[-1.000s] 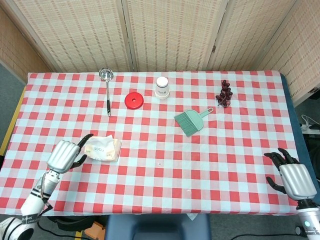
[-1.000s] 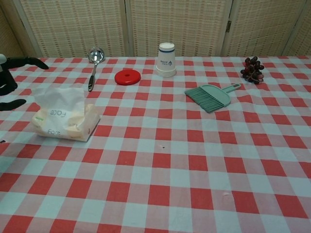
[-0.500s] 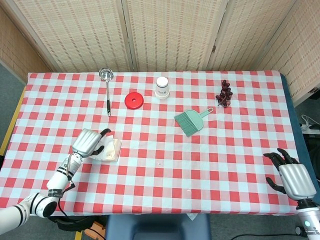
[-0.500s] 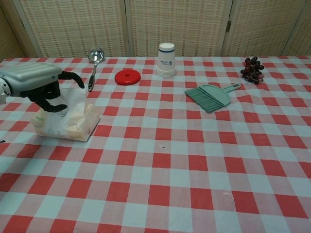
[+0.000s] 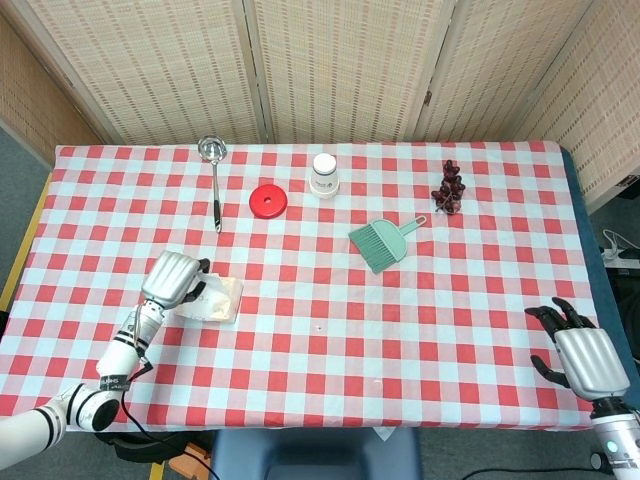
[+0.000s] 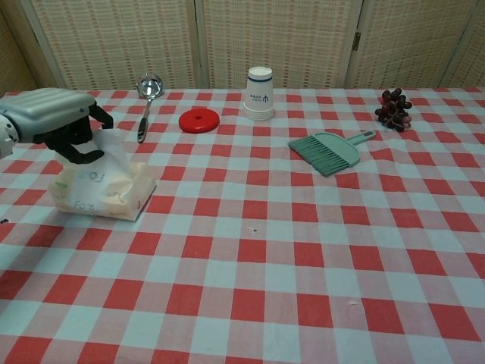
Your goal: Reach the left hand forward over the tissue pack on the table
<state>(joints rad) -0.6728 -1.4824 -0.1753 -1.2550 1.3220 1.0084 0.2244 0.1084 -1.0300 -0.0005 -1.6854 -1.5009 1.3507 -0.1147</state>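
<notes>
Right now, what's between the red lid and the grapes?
The white cup stands between the red lid and the grapes, clearest in the head view.

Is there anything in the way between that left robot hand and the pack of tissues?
Nothing visible. The left hand is right over the tissue pack, its fingers curled down around the tissue sticking up. The ladle lies farther back, off to the side.

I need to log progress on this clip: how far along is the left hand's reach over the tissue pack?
Mostly done: the left hand is above the tissue pack, fingers curled down at the tissue sticking out of its top. In hand: the fingers are pinching the tissue. Left: at most a slight move forward, since the chest view shows the hand over the pack's left part. The right hand sits open at the table's near right edge.
</notes>
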